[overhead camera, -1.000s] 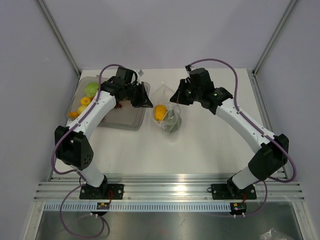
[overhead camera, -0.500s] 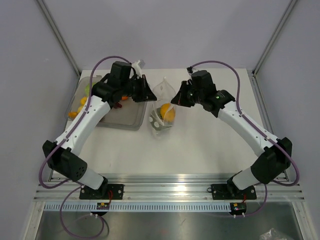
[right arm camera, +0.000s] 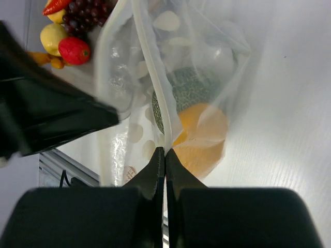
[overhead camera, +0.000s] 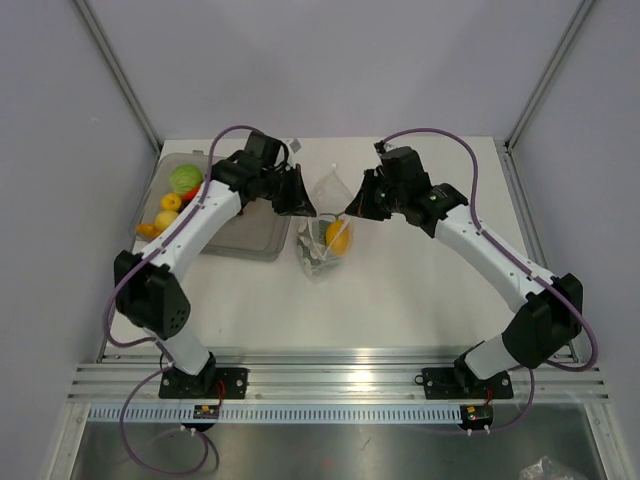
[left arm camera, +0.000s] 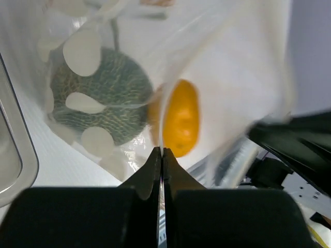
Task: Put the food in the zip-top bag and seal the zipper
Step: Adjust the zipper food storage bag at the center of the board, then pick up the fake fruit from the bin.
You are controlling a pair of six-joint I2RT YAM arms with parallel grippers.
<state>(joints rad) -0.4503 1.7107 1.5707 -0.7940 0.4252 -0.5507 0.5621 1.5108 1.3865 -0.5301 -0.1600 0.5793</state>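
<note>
In the top view, the bag (overhead camera: 328, 188) is held up at the frame's centre between the left gripper (overhead camera: 308, 209) and the right gripper (overhead camera: 350, 209). More food (overhead camera: 183, 179) is seen in the tray (overhead camera: 250, 235) at left.

In the left wrist view, the jaws are pinched shut on the bag's edge. An orange (left arm camera: 181, 124) and a melon (left arm camera: 101, 103) are seen inside.

In the right wrist view, the jaws are closed on the zipper (right arm camera: 155, 77).

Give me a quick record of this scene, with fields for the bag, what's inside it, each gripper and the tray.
bag: clear crinkly plastic zip-top bag, mouth edge pinched between both grippers
inside bag: orange toy fruit; green netted ball
left gripper: shut on bag edge
right gripper: shut on whitish zipper strip
tray: grey translucent tray, toy food pieces in it
</note>
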